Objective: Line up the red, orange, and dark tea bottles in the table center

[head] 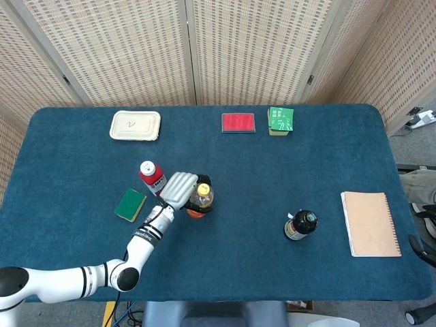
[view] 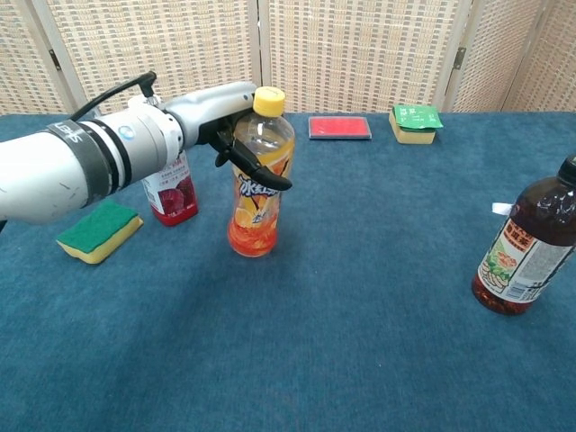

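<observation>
Pretty even, bright indoor lighting in both views, looks like it's coming from overhead. Shadows are soft, just faint dark patches on the blue table cloth (view: 360, 315) under things. Small highlight on the orange bottle (view: 259, 180), no harsh glare. Head view is sharp, slightly curved at the edges. Chest view's near left arm looks slightly soft.

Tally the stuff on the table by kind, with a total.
Bottles: 3: orange bottle held by the left hand, red bottle, dark tea bottle
Sponges: 2: green sponge, back sponge
Tray: 1: white tray
Red case: 1: red case
Notebook: 1: notebook
Packet: 1: green packet on the back sponge
Total: 9
</observation>
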Controlling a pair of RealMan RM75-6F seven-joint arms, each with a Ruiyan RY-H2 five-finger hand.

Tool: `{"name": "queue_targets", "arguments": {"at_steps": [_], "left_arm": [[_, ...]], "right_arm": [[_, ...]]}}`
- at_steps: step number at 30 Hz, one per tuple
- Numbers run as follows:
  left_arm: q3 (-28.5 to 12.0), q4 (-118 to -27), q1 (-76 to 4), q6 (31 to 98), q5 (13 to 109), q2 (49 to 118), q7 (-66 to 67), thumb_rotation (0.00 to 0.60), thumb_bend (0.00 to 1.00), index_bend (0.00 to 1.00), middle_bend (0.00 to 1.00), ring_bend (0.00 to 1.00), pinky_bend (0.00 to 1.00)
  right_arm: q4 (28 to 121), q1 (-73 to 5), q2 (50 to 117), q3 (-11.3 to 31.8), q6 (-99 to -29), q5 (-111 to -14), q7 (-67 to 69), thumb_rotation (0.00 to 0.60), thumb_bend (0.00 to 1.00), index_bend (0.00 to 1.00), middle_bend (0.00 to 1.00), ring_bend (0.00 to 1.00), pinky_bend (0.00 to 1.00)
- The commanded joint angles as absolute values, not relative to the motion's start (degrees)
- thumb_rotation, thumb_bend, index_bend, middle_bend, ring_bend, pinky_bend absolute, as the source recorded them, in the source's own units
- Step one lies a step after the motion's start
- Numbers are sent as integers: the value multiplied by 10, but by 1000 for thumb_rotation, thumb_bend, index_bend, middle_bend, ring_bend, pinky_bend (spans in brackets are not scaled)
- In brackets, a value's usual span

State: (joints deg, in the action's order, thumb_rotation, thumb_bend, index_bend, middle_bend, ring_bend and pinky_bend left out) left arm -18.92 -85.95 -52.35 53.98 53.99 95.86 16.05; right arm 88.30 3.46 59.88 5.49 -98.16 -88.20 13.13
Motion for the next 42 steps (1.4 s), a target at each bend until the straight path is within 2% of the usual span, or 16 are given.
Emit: {"name": "queue_targets", "arguments": {"at_steps": [1, 6, 11, 20, 26, 42], "left_arm": [[-188, -858, -526, 541, 539, 961, 164, 600, 86, 534, 499, 553, 723], [-185, -857, -529, 547, 537, 966, 169, 600, 87, 527, 491, 532, 723], [-183, -858, -533, 553, 528, 969, 183, 600, 87, 478, 457, 507, 722], [-184, -866, -543, 554, 495, 965, 211, 600, 87, 293, 334, 436, 697], [-182, -873, -543, 559, 485, 959, 218, 600, 87, 215, 291, 407, 679], [-180, -935, -524, 596, 480, 904, 234, 600, 86, 210, 278, 398, 675]], "right_arm": [[883, 35, 598, 56, -981, -881, 134, 600, 270, 402, 308, 288, 454], [882, 36, 597, 57, -980, -880, 138, 600, 270, 409, 309, 288, 455], [881, 37, 596, 58, -979, -878, 144, 600, 271, 414, 309, 288, 454], [879, 37, 595, 59, -978, -878, 146, 600, 271, 415, 309, 288, 455], [877, 37, 595, 58, -979, -884, 144, 600, 270, 416, 309, 288, 455], [872, 38, 602, 56, -989, -898, 137, 600, 271, 416, 309, 288, 455]]}}
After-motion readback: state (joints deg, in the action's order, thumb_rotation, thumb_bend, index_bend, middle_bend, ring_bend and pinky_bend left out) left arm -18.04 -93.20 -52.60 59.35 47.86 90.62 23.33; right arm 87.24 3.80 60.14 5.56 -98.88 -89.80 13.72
